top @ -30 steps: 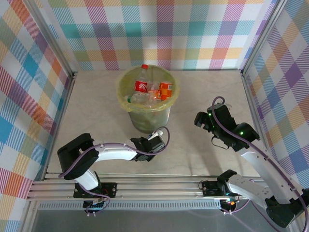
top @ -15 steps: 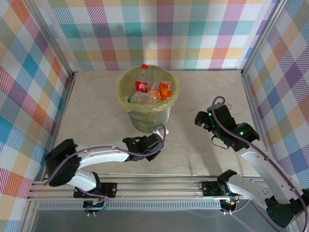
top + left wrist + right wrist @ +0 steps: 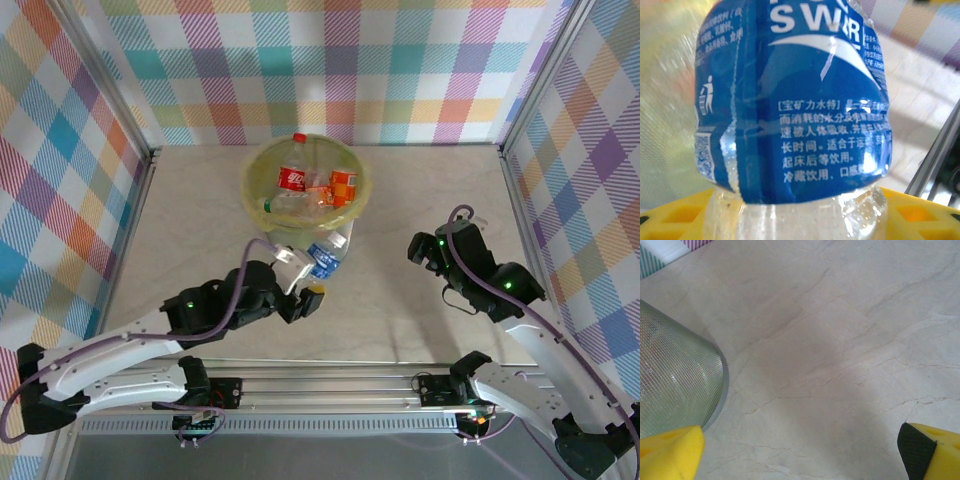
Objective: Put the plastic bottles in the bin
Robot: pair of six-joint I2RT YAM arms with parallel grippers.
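Observation:
My left gripper point(image 3: 306, 281) is shut on a clear plastic bottle with a blue label point(image 3: 326, 257), held up just in front of the bin's near side. In the left wrist view this bottle point(image 3: 790, 105) stands close before the camera, with the yellow fingers point(image 3: 675, 217) on either side of its clear lower part. The bin point(image 3: 250, 188) is a round pale green bucket with a yellow-green bag. It holds several bottles, among them a red-labelled one point(image 3: 292, 176) and an orange-labelled one point(image 3: 344, 185). To the right of the bin, my right gripper point(image 3: 424, 249) is open over bare table.
The right wrist view has the bin's mesh wall point(image 3: 675, 385) at the left, marble tabletop point(image 3: 830, 340) ahead and open fingers point(image 3: 670, 455) at the bottom corners. Checked walls enclose the table on three sides, with metal posts point(image 3: 520, 120) at the corners.
My left arm has swung up and forward from low on the table, carrying the blue-labelled bottle to the bin's front. The right arm has barely shifted.

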